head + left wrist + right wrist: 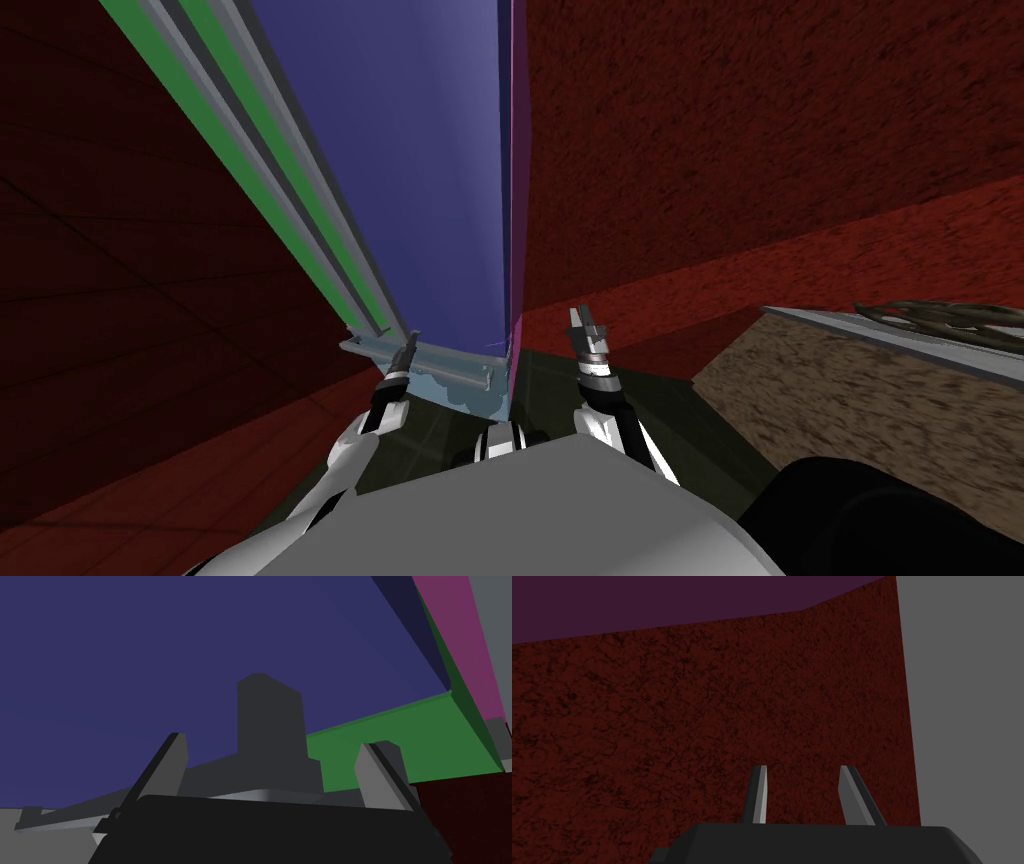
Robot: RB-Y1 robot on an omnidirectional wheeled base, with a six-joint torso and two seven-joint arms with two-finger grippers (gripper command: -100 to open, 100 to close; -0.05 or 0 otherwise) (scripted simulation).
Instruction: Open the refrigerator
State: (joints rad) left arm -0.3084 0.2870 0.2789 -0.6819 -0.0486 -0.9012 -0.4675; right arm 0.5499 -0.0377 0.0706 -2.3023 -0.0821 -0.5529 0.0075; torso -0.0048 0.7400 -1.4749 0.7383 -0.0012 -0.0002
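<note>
Head view: the refrigerator's blue door lies straight ahead, its long axis running away from the left gripper, which sits nearer, fingers apart, at a grey bar on the door's near end, while the right gripper, fingers narrowly apart, stands beside the door.

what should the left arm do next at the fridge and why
Probably shut the left gripper on the grey block: its fingers stand open with the block rising between them, in front of the blue door. A grip seems needed before any pull.
</note>
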